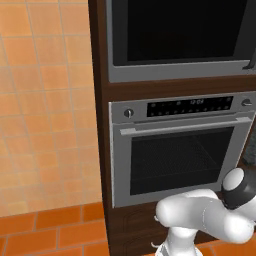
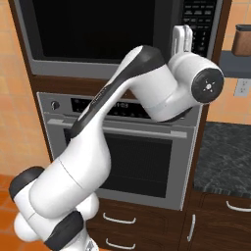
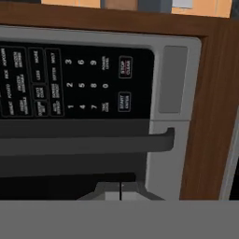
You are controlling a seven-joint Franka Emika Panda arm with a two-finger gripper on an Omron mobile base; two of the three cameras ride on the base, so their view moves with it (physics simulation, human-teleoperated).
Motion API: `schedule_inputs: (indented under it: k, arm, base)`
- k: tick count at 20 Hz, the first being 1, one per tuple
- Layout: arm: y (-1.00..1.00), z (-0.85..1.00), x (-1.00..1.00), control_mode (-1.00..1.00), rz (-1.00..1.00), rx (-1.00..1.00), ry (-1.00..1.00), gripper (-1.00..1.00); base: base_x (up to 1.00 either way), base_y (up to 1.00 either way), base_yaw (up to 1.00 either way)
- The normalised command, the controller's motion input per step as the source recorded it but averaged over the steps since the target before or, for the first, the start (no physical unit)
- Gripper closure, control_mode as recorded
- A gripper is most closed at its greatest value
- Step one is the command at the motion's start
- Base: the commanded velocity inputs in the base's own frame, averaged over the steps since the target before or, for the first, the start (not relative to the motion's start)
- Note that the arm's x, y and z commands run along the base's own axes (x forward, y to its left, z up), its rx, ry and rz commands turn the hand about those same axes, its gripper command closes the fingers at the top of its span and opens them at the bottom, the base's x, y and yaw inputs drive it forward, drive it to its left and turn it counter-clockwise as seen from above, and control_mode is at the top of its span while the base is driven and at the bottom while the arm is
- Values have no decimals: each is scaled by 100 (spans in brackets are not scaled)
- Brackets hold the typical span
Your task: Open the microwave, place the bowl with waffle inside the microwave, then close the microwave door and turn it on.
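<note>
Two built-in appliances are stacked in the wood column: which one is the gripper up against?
The upper one, the microwave with the plain black glass front; the gripper sits at its keypad. The silver oven below has knobs.

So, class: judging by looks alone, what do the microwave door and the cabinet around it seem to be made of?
Microwave door: seemingly glossy black glass, flat and dark, edged by a matte grey strip that looks like metal. Cabinet: dark brown wood, judging by its faint grain.

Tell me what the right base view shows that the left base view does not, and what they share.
Right base view alone: the microwave's keypad, the gripper raised in front of it, a dark stone counter and drawers below the oven.

Left base view: more of the orange tiled wall and floor.

Both: the microwave, its door closed, and the silver oven under it.
</note>
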Motion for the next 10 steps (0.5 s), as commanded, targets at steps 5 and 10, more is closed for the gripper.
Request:
schedule_inputs:
  k: [5, 10]
  arm:
    - [-9, -26, 13, -100, 3, 0, 0, 100]
    - [-2, -21, 51, -100, 1, 0, -7, 100]
  base:
    - [0, 0, 0]
    - [0, 0, 0]
